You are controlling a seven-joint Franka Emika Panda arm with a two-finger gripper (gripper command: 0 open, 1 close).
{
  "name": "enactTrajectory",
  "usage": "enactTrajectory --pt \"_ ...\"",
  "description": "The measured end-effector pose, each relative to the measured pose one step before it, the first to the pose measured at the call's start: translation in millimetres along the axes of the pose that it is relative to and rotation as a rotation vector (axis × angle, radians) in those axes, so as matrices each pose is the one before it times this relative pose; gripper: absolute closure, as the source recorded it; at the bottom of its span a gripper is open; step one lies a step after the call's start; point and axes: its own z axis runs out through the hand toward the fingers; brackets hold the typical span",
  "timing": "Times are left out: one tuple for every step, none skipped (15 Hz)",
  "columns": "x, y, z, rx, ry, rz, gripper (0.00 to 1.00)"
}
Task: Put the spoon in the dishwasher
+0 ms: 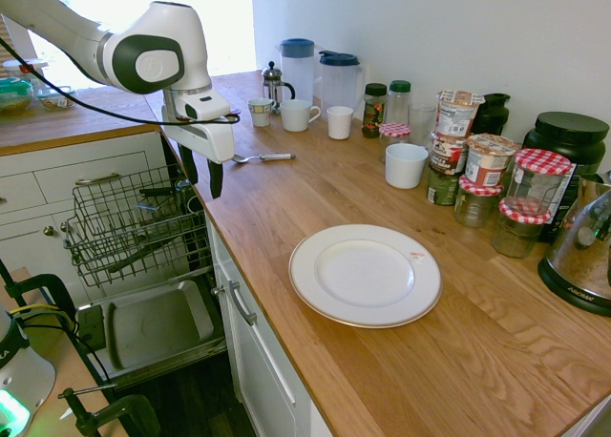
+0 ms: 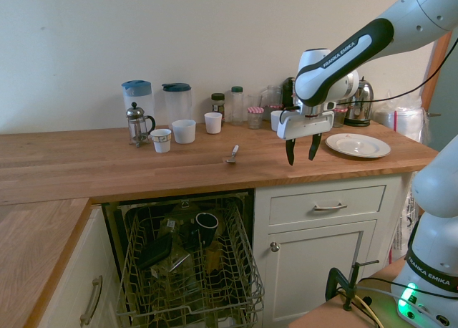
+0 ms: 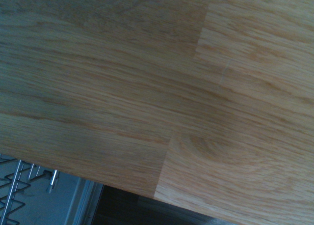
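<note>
The spoon point(image 1: 263, 157) point(image 2: 232, 155) lies flat on the wooden counter, near the edge above the dishwasher. My gripper point(image 1: 202, 175) point(image 2: 301, 150) hangs open and empty a little above the counter edge, pointing down, a short way from the spoon on the side towards the plate. The dishwasher point(image 1: 153, 322) stands open below the counter with its door dropped down. Its wire rack point(image 1: 105, 208) point(image 2: 247, 271) is pulled out and holds a dark mug and other items. The wrist view shows only counter wood and a corner of the rack point(image 3: 14, 185).
A white plate point(image 1: 365, 275) point(image 2: 358, 145) sits on the counter beyond the gripper. Mugs point(image 1: 298, 114), two pitchers point(image 1: 339, 79), a French press point(image 2: 139, 124), jars point(image 1: 477, 184) and a kettle point(image 1: 582, 251) line the wall. White drawers point(image 2: 325, 206) are beside the dishwasher.
</note>
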Motion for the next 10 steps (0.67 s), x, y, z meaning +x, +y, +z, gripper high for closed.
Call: enactTrajectory --pt "0.04 -0.06 0.48 -0.00065 -0.00066 -0.00002 0.0" --pt "0.52 -0.73 -0.7 0.00208 -0.00067 0.00573 0.0" --pt "2.08 -3.17 -3.58 0.00857 -0.00612 0.03095 0.0" --pt "3.26 -6.48 -5.89 0.01076 -0.01196 0.04695 0.0" --pt "2.53 -9.6 -5.99 0.00941 -0.01513 0.05819 0.0" --pt "0.64 -13.23 -5.34 0.00822 -0.00898 0.06508 0.0" --pt "-1.88 -15.4 -3.35 0.01056 -0.00132 0.06721 0.0" --pt "-5.18 -17.15 -0.76 0.01048 -0.00066 0.06861 0.0" --pt "-7.06 -17.53 1.65 0.01334 -0.00209 0.06612 0.0" --pt "-6.93 -19.13 1.93 0.01922 -0.00065 0.06769 0.0"
